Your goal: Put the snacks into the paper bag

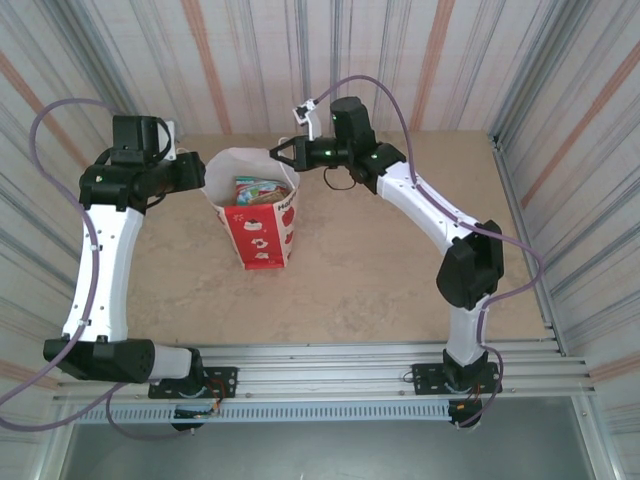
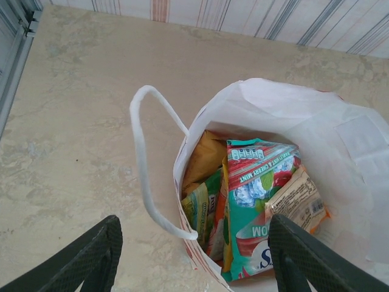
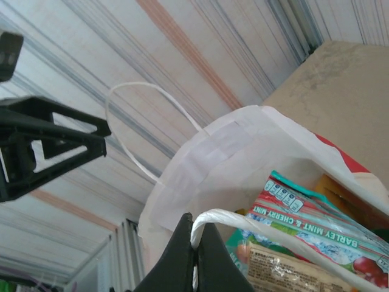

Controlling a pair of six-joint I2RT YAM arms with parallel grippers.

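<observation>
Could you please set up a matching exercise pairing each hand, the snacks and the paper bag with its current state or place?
Column one:
1. left hand
2. right hand
3. snacks
4. paper bag

Column two:
A. standing upright on the table
B. shut on a cord handle
C. open, fingers wide apart
D. inside the bag

Pairs: 1-C, 2-B, 3-D, 4-A.

Your white paper bag point(image 1: 262, 235), red-banded with apple prints, holds green, orange and yellow snacks point(image 2: 255, 194) on a beige marbled desk point(image 1: 380, 270).
</observation>
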